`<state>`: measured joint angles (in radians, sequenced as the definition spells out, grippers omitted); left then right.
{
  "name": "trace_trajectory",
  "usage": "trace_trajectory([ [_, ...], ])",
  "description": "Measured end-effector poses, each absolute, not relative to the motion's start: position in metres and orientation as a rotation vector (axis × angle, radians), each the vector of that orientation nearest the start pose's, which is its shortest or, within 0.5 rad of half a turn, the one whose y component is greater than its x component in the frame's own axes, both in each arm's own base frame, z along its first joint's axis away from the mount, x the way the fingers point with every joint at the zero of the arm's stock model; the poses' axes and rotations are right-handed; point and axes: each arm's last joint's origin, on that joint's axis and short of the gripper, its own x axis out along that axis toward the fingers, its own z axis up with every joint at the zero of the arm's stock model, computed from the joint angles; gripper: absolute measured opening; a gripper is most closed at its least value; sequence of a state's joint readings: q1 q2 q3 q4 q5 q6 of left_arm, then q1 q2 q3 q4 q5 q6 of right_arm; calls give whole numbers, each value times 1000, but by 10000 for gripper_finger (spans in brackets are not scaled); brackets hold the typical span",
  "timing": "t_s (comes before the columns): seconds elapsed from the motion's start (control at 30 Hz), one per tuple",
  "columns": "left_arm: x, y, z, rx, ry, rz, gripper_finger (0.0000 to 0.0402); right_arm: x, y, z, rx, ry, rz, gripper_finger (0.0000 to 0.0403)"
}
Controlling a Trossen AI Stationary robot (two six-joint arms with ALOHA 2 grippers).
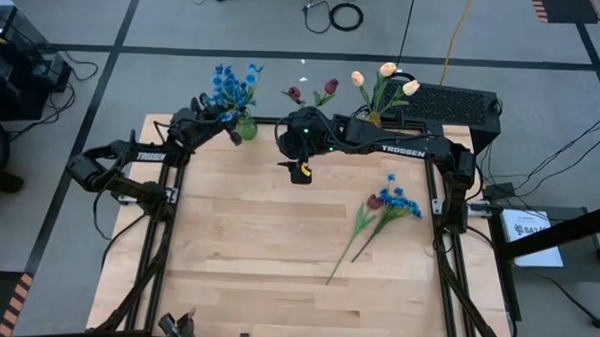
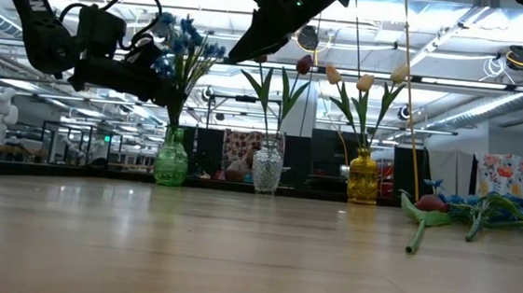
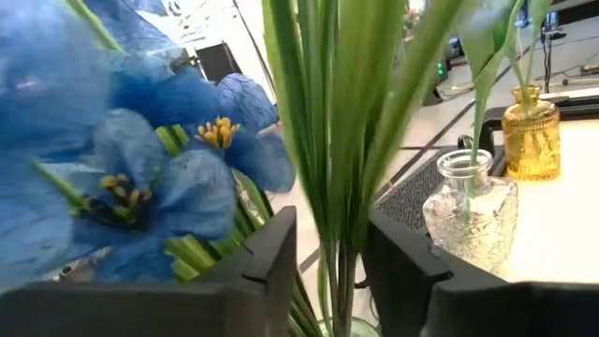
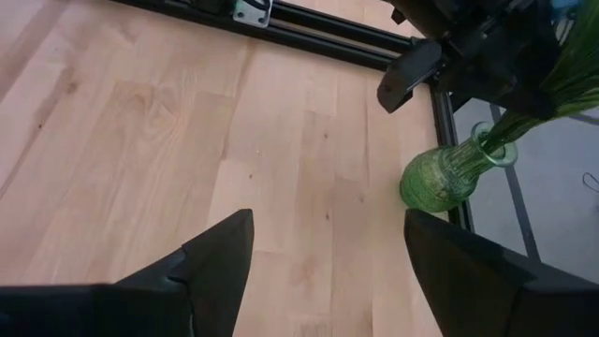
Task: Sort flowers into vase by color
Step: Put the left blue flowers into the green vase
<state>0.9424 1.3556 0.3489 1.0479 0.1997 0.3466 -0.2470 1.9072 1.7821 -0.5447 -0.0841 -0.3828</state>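
On the near right of the pale wooden surface [image 1: 277, 248], loose blue and dark red flowers [image 1: 384, 209] lie close beside the right arm's base. Farther back, the right gripper [image 1: 298, 171] hovers with fingers wide and empty. At the far left, the left gripper [image 1: 237, 134] has narrow fingers flanking the blue-blossom stems [image 3: 328, 140] in the green glass vase [image 2: 172, 158]; withdrawing carelessly could snag them and tip it.
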Motion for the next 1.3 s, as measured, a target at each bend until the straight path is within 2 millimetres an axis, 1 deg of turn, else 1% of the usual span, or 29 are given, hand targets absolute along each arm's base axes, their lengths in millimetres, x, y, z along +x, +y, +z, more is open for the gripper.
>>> trace_trajectory([
  [0.17, 147, 191, 190, 352, 94, 736, 157, 420, -103, 321, -256, 691, -26, 270],
  [0.33, 149, 188, 194, 357, 83, 726, 179, 420, -103, 317, -257, 697, -25, 270],
  [0.43, 148, 185, 199, 371, 63, 732, 185, 420, -104, 317, -256, 698, -26, 270],
  [0.57, 144, 180, 212, 398, 17, 747, 188, 420, -104, 317, -256, 699, -25, 270],
  [0.77, 135, 169, 226, 388, 33, 772, 194, 419, -104, 317, -255, 702, -25, 270],
  [0.83, 132, 165, 229, 383, 43, 776, 209, 419, -104, 317, -255, 702, -25, 270],
  [1.03, 126, 160, 231, 358, 86, 814, 276, 419, -104, 317, -254, 701, -26, 270],
  [1.13, 124, 158, 233, 356, 86, 821, 301, 420, -104, 317, -252, 699, -27, 270],
  [1.2, 123, 157, 237, 343, 57, 825, 313, 420, -104, 317, -251, 699, -27, 270],
  [1.3, 122, 156, 249, 306, 28, 826, 328, 420, -104, 317, -251, 699, -27, 270],
])
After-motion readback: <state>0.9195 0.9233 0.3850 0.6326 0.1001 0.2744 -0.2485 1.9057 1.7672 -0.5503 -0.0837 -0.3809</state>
